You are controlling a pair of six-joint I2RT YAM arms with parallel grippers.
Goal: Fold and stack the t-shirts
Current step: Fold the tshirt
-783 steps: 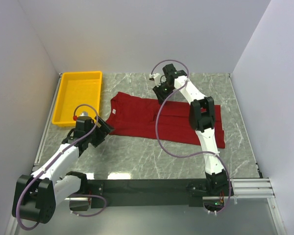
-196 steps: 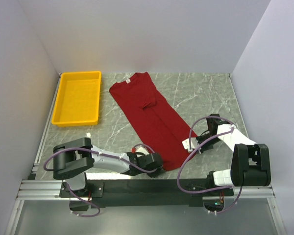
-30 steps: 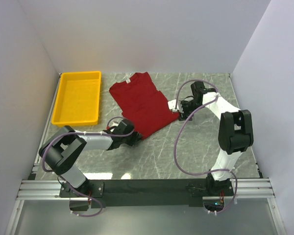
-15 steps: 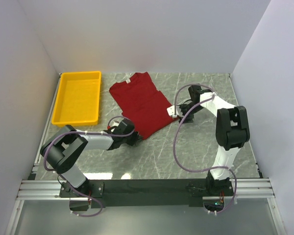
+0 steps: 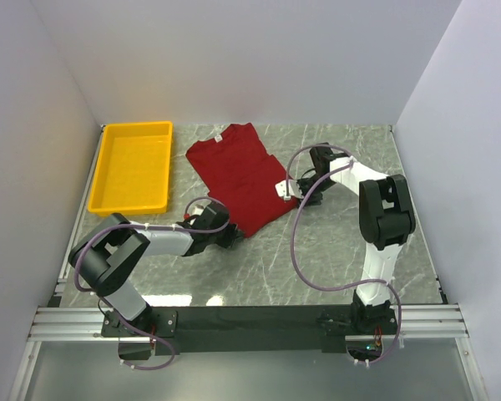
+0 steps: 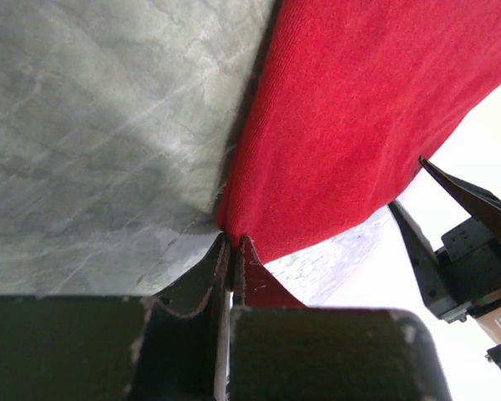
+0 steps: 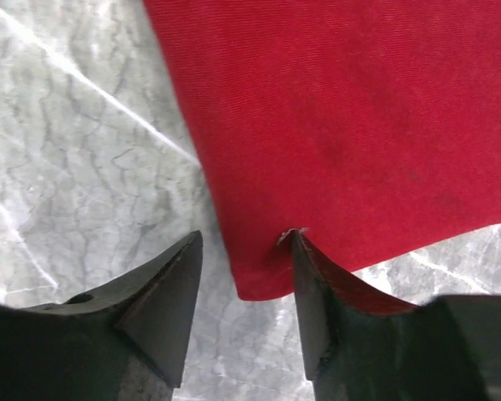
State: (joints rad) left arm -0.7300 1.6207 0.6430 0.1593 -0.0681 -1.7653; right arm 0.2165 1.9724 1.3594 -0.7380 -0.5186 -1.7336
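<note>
The dark red soft-cloth t-shirt [image 5: 238, 175] is lying at eleven o'clock on the grey marbled table [image 5: 334, 242]. My left gripper [image 6: 234, 242] is clamping its six o'clock corner. My right gripper [image 7: 245, 236] is straddling the three o'clock corner, fingers apart. I am judging it limp and light, so corners suit.

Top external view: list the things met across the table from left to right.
yellow tray → dark red t-shirt → right gripper, at the shirt's right corner
</note>
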